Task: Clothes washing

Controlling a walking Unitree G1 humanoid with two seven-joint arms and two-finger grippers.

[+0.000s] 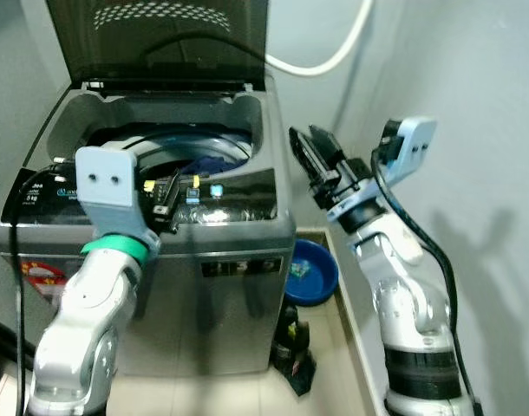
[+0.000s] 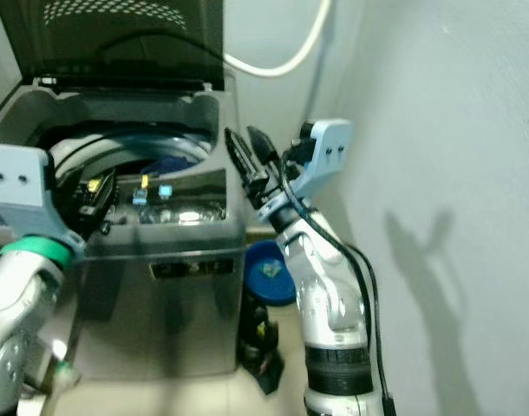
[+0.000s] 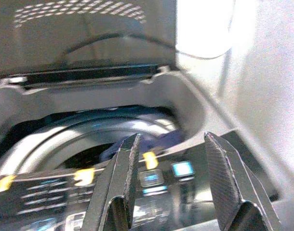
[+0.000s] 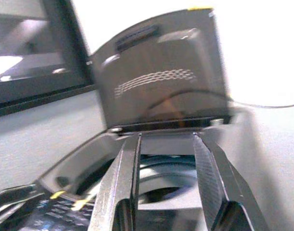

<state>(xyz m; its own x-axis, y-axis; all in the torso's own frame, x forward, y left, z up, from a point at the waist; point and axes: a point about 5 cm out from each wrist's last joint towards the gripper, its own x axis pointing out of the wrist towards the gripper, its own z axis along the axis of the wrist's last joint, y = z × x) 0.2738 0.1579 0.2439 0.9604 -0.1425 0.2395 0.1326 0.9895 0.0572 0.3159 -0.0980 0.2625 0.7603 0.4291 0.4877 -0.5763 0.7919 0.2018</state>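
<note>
Washer (image 1: 238, 234) lid up, blue clothes (image 1: 211, 162) inside. Left gripper (image 3: 173, 180) open over buttons. Right gripper (image 1: 316, 160) open, center right. Eye view: blue bowl (image 1: 312, 273) on floor.

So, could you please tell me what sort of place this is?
Probably a home laundry corner: a top-loading washer with its lid up, a white hose on the wall, and a blue basin on the tiled floor.

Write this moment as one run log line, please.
washer: lid up | blue clothes in drum | left claw: open, over panel | right claw: open, beside washer
</note>
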